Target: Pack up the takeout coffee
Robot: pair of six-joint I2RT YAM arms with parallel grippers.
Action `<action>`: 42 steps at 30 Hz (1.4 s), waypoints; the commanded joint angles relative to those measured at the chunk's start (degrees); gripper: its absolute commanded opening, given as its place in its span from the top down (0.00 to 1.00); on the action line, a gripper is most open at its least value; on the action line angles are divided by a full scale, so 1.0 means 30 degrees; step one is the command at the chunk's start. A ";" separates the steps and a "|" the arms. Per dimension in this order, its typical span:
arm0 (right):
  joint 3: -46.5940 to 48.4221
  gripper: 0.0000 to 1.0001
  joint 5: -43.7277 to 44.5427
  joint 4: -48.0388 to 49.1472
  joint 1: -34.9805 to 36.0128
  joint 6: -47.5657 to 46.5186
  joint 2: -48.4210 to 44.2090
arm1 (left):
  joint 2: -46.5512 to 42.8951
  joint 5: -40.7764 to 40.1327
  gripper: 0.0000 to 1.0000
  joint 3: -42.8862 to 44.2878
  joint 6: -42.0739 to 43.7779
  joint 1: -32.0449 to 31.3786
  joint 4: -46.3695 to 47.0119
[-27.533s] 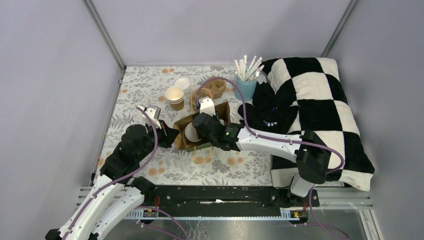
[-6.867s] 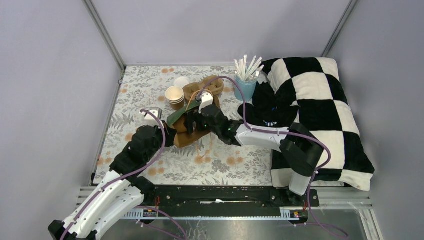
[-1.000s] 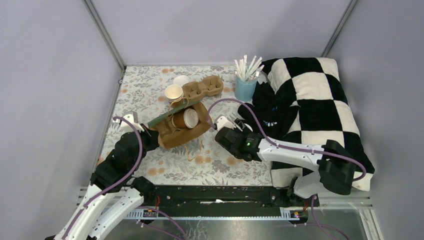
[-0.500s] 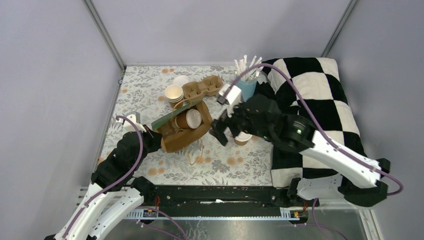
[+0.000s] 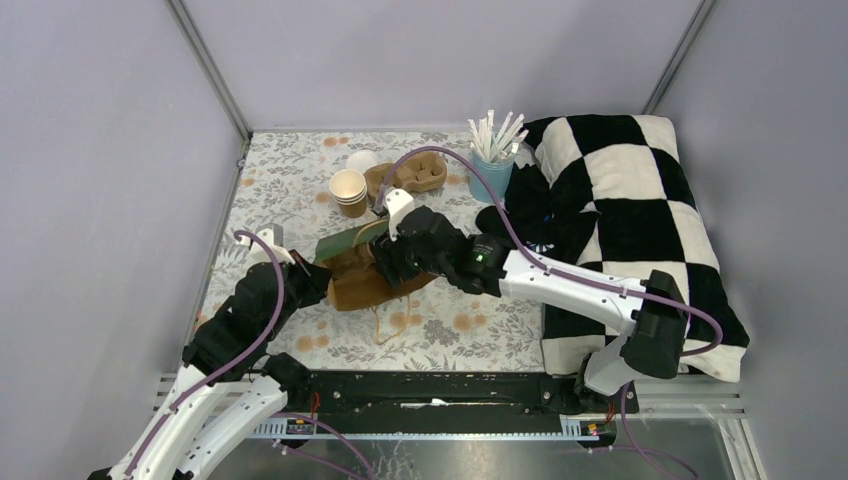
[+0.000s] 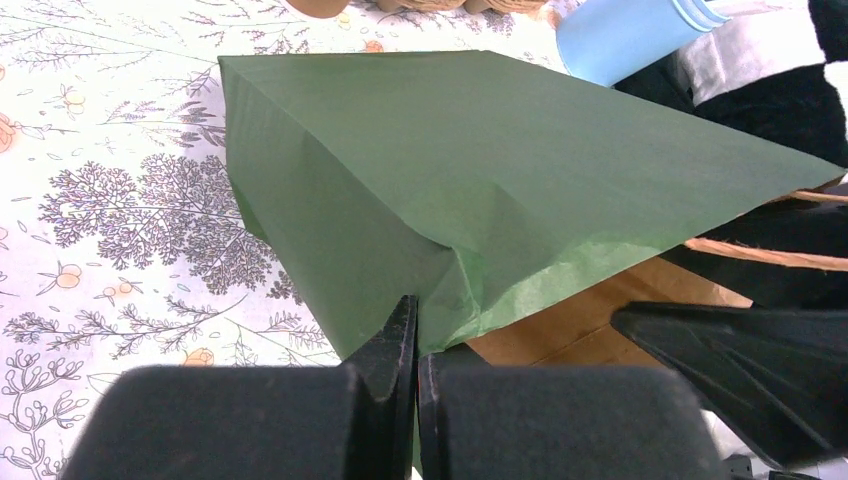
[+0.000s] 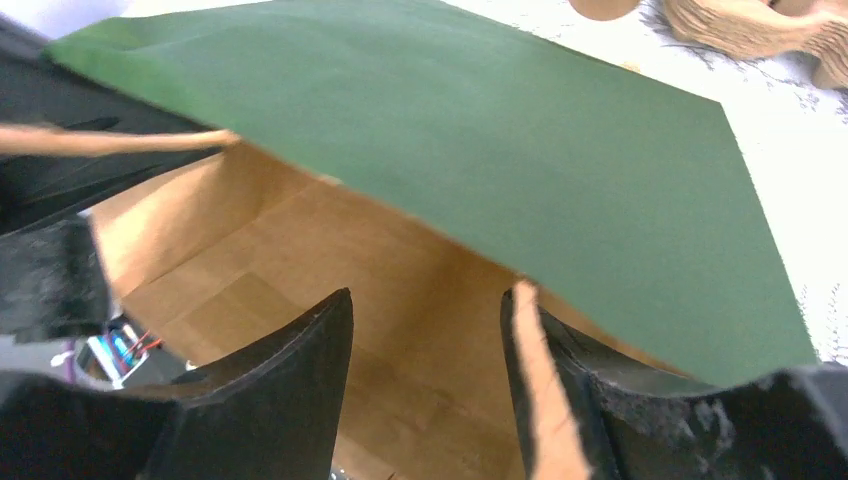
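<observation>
A paper bag [image 5: 352, 287], green outside and brown inside, stands tilted, mouth up, in the middle of the flowered table. My left gripper [image 5: 308, 278] is shut on its green edge [image 6: 480, 170], and the fingers [image 6: 417, 330] pinch the paper flat. My right gripper [image 5: 388, 258] sits at the bag's mouth. In the right wrist view it [image 7: 430, 330] stands open over the brown inside [image 7: 300, 270] with nothing between its fingers; a tan handle strip lies along one finger. No lidded takeout coffee shows. My right arm and the green flap hide the bag's inside from above.
A stack of open tan paper cups [image 5: 348, 190] stands behind the bag beside a white lid [image 5: 362, 160]. The brown pulp cup carrier [image 5: 415, 175] and a light-blue cup of straws [image 5: 492, 168] are at the back. A checkered blanket [image 5: 630, 200] covers the right side.
My right arm has swung back left to the bag's mouth. The cups seen in the bag and beside my right gripper no longer show. My left gripper has moved a little.
</observation>
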 commanded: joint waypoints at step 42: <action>-0.3916 0.47 0.7672 0.9540 -0.0821 -0.1095 0.4310 | 0.1053 0.5438 1.00 -0.0293 0.1502 0.0035 0.2670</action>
